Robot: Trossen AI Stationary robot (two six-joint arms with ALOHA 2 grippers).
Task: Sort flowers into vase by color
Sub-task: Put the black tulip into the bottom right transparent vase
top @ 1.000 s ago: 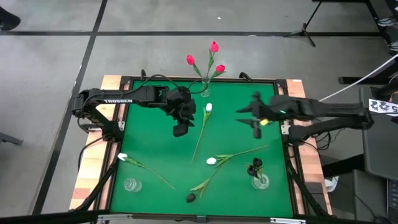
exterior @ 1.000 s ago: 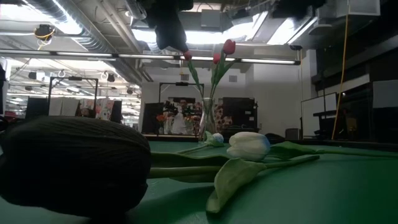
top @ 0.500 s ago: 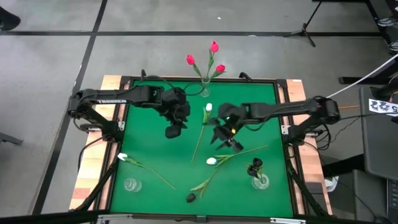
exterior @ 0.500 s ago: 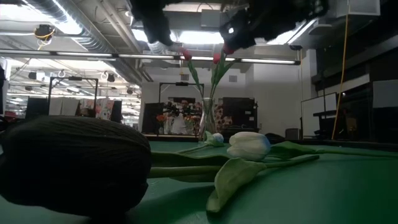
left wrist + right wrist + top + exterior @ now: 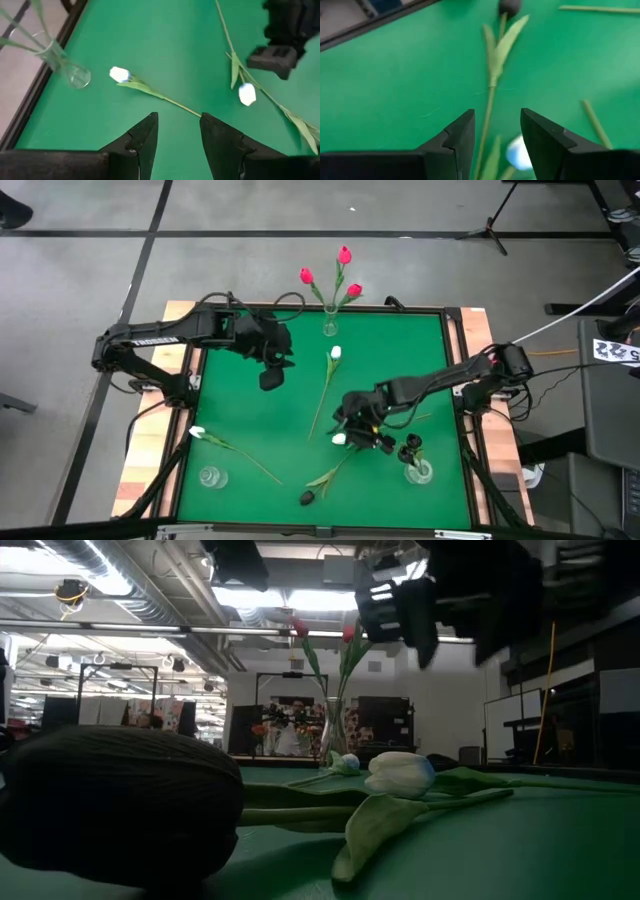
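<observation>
Three pink-red flowers (image 5: 338, 272) stand in a glass vase (image 5: 330, 328) at the table's far edge. Black flowers (image 5: 410, 448) stand in a vase (image 5: 418, 471) at the near right. One white flower (image 5: 336, 353) lies near the middle, another (image 5: 196, 432) at the left, and a third (image 5: 340, 438) lies under my right gripper (image 5: 360, 428). That gripper is open (image 5: 495, 137) and hovers well above this third flower. A black flower (image 5: 307, 497) lies near the front edge. My left gripper (image 5: 270, 377) hangs open (image 5: 177, 132) over the far left of the mat.
An empty glass vase (image 5: 208, 476) stands at the near left corner. A black frame borders the green mat. In the low view the black flower's head (image 5: 120, 805) fills the near left. Bare mat lies between the left white flower and the middle one.
My right gripper has swung from the table's right side toward the middle and near edge, sinking and rolling, and now stands over the third white flower. My left gripper has drawn back toward the left edge and risen a little. No flower has moved.
</observation>
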